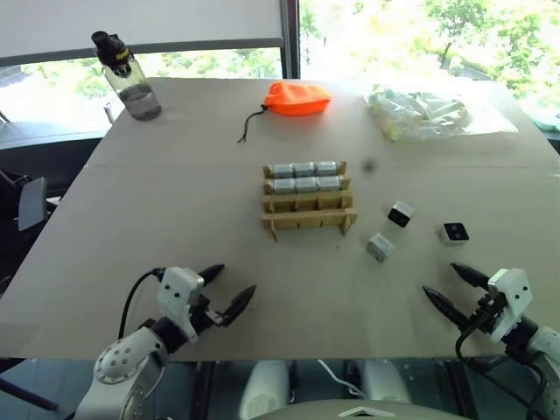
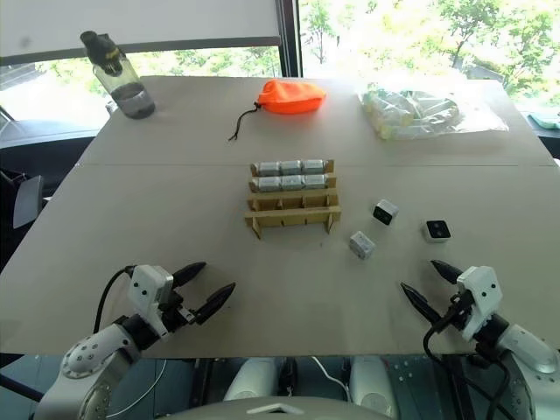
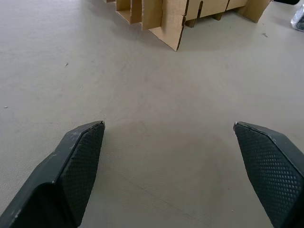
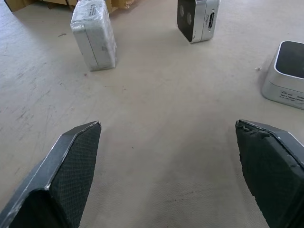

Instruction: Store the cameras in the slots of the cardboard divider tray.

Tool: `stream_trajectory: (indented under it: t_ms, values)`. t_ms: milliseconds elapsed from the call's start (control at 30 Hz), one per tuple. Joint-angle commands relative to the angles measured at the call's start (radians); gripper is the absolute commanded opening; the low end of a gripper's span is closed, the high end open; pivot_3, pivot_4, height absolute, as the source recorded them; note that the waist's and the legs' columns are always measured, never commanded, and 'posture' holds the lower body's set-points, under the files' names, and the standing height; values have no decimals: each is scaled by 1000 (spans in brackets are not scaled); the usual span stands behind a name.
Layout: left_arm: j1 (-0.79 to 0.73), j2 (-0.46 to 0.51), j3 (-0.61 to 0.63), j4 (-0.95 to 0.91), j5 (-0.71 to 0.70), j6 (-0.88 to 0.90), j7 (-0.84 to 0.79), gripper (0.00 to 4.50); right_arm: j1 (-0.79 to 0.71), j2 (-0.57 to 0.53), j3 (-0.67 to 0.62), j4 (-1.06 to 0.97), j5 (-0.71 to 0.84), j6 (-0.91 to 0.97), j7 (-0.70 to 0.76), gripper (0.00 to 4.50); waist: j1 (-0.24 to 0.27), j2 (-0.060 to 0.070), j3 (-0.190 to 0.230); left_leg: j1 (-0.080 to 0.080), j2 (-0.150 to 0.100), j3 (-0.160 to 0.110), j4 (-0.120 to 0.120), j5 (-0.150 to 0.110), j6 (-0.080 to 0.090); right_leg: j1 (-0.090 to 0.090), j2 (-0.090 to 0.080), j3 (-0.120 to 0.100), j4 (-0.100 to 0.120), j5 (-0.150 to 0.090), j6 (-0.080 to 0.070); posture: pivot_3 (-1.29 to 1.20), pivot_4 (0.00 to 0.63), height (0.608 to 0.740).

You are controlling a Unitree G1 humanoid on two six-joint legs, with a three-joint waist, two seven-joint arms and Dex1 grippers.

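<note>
The cardboard divider tray (image 1: 308, 208) stands at the table's middle. Its two far rows each hold three silver-grey cameras (image 1: 304, 177); the two near rows are empty. Three loose cameras lie to the tray's right: one black-faced (image 1: 401, 213), one lying flat with its black face up (image 1: 455, 233), and one grey (image 1: 380, 247) nearest the tray. My left gripper (image 1: 234, 280) hovers open at the near left, short of the tray's corner (image 3: 180, 19). My right gripper (image 1: 441, 279) is open at the near right, with the loose cameras (image 4: 93, 35) just ahead of it. Neither holds anything.
A water bottle (image 1: 131, 79) stands at the far left corner. An orange pouch (image 1: 297, 98) with a cord lies behind the tray. A clear bag of pale items (image 1: 429, 112) sits at the far right. The table's near edge runs just under both grippers.
</note>
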Motion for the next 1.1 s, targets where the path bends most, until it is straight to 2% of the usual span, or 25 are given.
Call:
stream_trajectory:
  t_ms: [33,300,900,1100]
  values:
    - [13,10,0,-2,-11,-8,-18,4500,-8,2,-15,-4,3,-41,2,4474,0,0,0,0,0,0,0,0,0,0,0,0,0,0,0,0,150,740]
    - [11,18,0,29,15,-58,-24,4500,-7,0,-8,14,-47,-86,-20,4474,0,0,0,0,0,0,0,0,0,0,0,0,0,0,0,0,150,740]
    - [6,25,-2,44,24,-95,-49,4500,0,5,-3,10,-42,-90,-19,4474,0,0,0,1,0,0,0,0,0,0,0,0,1,0,0,0,150,740]
    - [-22,52,-3,49,3,-108,-103,4500,-13,6,-1,2,-39,-76,-32,4474,0,0,0,1,0,0,0,0,0,0,0,0,1,0,0,0,150,740]
